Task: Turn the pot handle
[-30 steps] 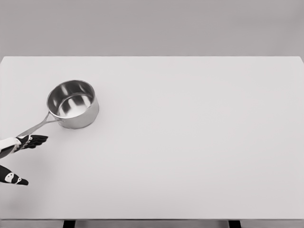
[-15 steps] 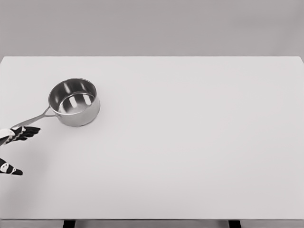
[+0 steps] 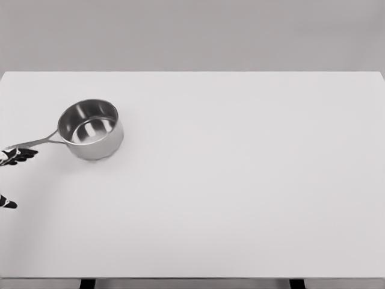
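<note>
A steel pot [image 3: 91, 129] sits on the white table [image 3: 240, 180], just right of the robot's left hand [image 3: 13, 156] at the picture's left edge. The dark fingers [image 3: 24, 153] lie against the tip of the handle [image 3: 33, 143] — whether they clasp it or only push cannot be told, as most of the hand is cropped. To do the turn well, pressure should stay at the handle's far end, sweeping sideways — so the pot pivots rather than slides. The right hand is out of sight.
</note>
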Motion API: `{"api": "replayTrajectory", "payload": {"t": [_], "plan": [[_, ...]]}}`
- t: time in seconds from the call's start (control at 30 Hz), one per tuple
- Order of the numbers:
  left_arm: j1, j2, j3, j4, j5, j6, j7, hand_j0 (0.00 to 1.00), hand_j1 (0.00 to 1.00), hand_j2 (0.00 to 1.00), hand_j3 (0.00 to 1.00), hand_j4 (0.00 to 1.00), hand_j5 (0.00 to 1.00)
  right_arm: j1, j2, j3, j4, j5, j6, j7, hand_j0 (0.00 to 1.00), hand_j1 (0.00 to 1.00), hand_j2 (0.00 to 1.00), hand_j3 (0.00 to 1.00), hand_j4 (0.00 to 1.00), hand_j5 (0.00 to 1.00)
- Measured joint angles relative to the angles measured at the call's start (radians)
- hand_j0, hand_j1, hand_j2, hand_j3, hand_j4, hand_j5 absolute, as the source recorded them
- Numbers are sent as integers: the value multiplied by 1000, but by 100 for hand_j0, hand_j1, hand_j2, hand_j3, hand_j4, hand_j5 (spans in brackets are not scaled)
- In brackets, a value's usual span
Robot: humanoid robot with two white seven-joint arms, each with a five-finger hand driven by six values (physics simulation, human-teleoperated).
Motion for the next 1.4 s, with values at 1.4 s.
{"api": "replayTrajectory", "payload": {"t": [1.4], "plan": [[-64,-174,93,75,-231,67,0,100,100,100,100,100,100,0,0,0,0,0,0,0,100,100,100,100,100,100]]}}
